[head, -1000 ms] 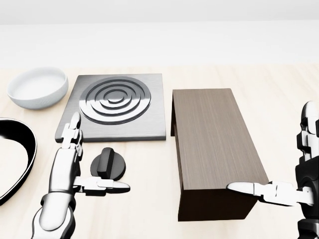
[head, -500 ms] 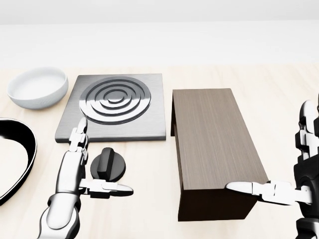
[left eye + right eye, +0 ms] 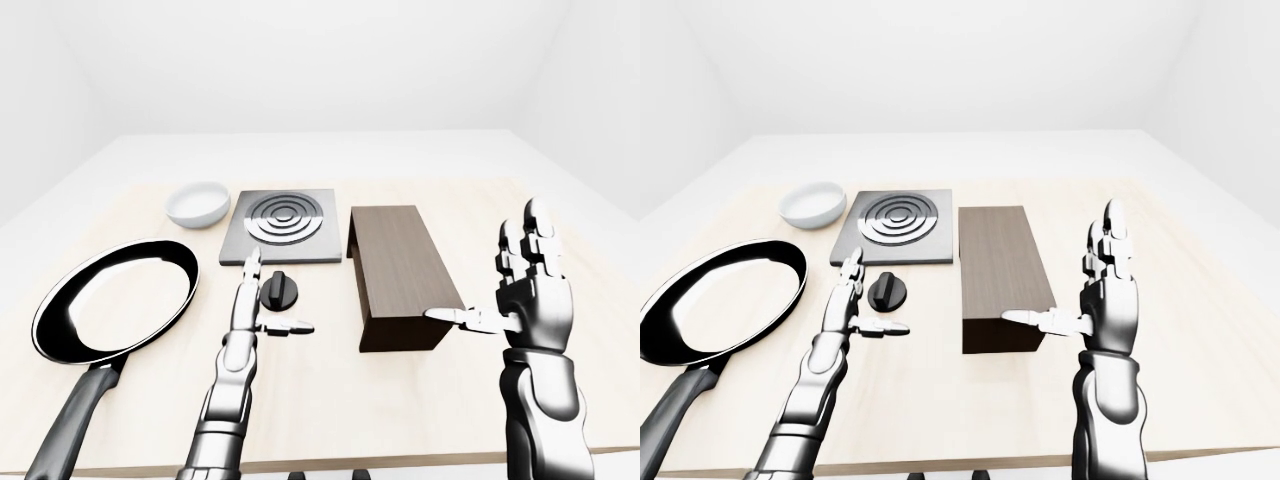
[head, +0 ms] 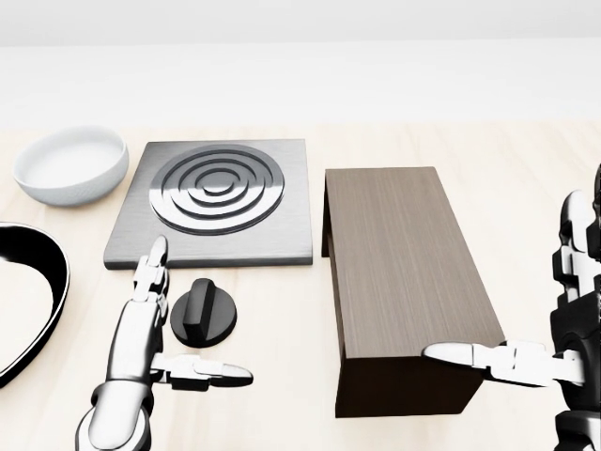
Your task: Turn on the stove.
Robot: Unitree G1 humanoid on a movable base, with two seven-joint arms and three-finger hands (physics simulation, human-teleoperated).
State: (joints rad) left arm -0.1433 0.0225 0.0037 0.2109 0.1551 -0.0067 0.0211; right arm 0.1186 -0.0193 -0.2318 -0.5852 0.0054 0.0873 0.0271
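Observation:
The grey stove plate (image 4: 218, 193) with raised rings lies on the pale wooden table at the upper left of the head view. Its black round knob (image 4: 202, 312) sits on the table just below the plate. My left hand (image 4: 192, 321) is open around the knob. The fingers (image 4: 148, 277) stand straight along the knob's left side, and the thumb (image 4: 211, 374) stretches out underneath it; neither visibly touches it. My right hand (image 4: 512, 296) is open at the right edge, its thumb (image 4: 470, 355) pointing left over the near end of a dark box.
A dark wooden box (image 4: 404, 272) lies right of the stove plate. A white bowl (image 4: 72, 164) stands left of the plate. A black frying pan (image 3: 115, 300) with a long handle takes up the table's left side. The table's near edge (image 3: 400, 462) runs below my arms.
My left hand has shifted right and down, so its fingers and thumb now bracket the knob more closely. The right hand has barely moved. The knob has not turned.

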